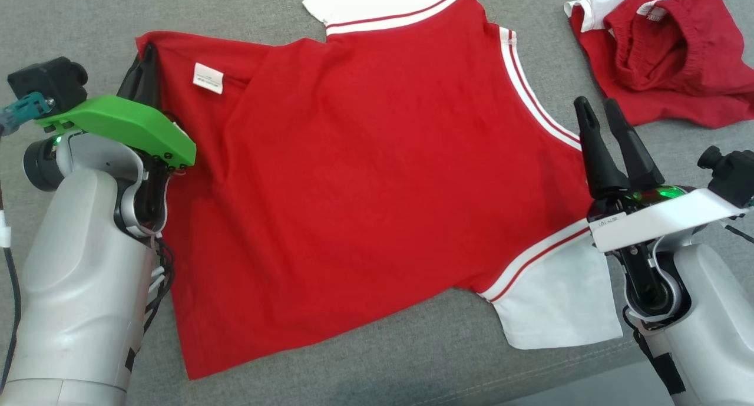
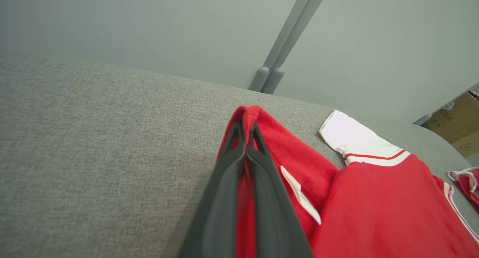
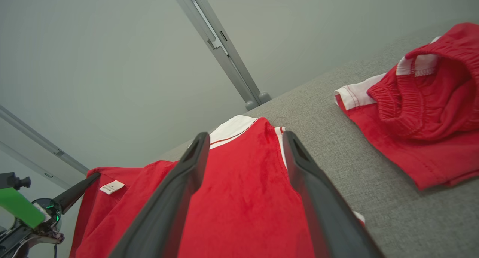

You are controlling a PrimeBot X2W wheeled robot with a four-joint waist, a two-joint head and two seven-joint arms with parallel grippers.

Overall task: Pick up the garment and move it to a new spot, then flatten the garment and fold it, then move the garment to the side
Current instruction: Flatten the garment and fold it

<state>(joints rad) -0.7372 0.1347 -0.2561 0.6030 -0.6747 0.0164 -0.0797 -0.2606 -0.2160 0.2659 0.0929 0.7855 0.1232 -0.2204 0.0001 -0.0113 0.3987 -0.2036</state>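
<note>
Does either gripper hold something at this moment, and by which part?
The left gripper is shut on the red T-shirt, pinching a corner of its hem near the white label. The right gripper is open and holds nothing.

Glossy pale-grey forearms (image 1: pixel 82 264) trail black cables (image 1: pixel 159 276). The left wrist wears a green plastic plate (image 1: pixel 123 126) with dark screws, the right a white lettered plate (image 1: pixel 654 217). The right gripper (image 1: pixel 595 105) has tapered black fingers (image 1: pixel 595 152).
</note>
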